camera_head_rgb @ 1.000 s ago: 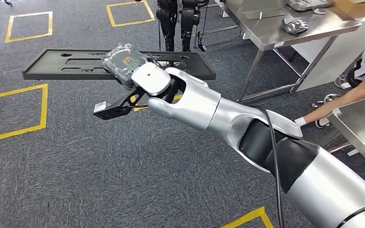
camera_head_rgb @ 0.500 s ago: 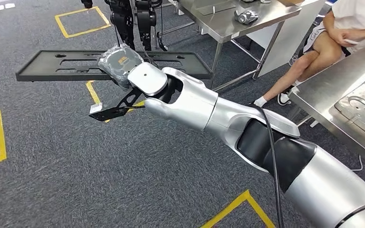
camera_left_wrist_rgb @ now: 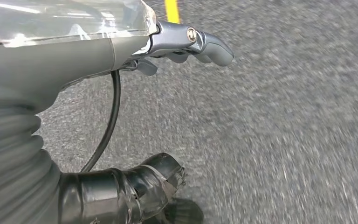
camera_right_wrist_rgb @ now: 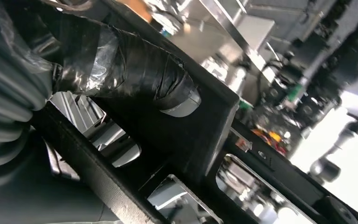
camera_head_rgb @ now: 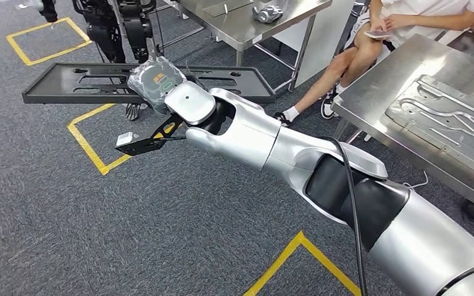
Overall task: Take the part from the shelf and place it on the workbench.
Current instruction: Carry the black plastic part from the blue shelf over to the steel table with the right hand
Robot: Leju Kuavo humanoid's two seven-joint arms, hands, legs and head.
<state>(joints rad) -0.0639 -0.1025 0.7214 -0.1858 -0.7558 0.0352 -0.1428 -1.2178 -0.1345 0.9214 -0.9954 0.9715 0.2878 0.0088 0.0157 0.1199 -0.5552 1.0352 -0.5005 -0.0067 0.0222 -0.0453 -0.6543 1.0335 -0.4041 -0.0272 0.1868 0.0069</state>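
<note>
From the head view, the right robot hand (camera_head_rgb: 160, 83), wrapped in clear plastic, reaches out at the end of the silver arm (camera_head_rgb: 271, 145) and holds the part (camera_head_rgb: 99, 83), a long flat black panel with slots cut through it, level in the air above the grey carpet (camera_head_rgb: 129, 228); the fingers themselves are hidden there under the wrapping and the panel. The right wrist view supplies what the head view hides: a thick thumb bound in black tape (camera_right_wrist_rgb: 135, 70) presses against the black panel's (camera_right_wrist_rgb: 191, 135) edge, so the right robot hand is gripping the part, with shiny metal showing through the slots. The head view also shows a steel bench (camera_head_rgb: 401, 105) to the right carrying a grey metal plate with raised channels (camera_head_rgb: 450, 120), well apart from the part, and a second steel bench (camera_head_rgb: 247, 15) farther back with a small grey object on it. A seated person (camera_head_rgb: 370, 37) sits between the two benches. Yellow tape lines (camera_head_rgb: 89, 145) mark the carpet. The left wrist view looks down at blurred carpet (camera_left_wrist_rgb: 270, 140) and shows the left robot hand (camera_left_wrist_rgb: 186, 44) with its fingers curled in and nothing between them, a black cable (camera_left_wrist_rgb: 109, 116) looping beside it.
</note>
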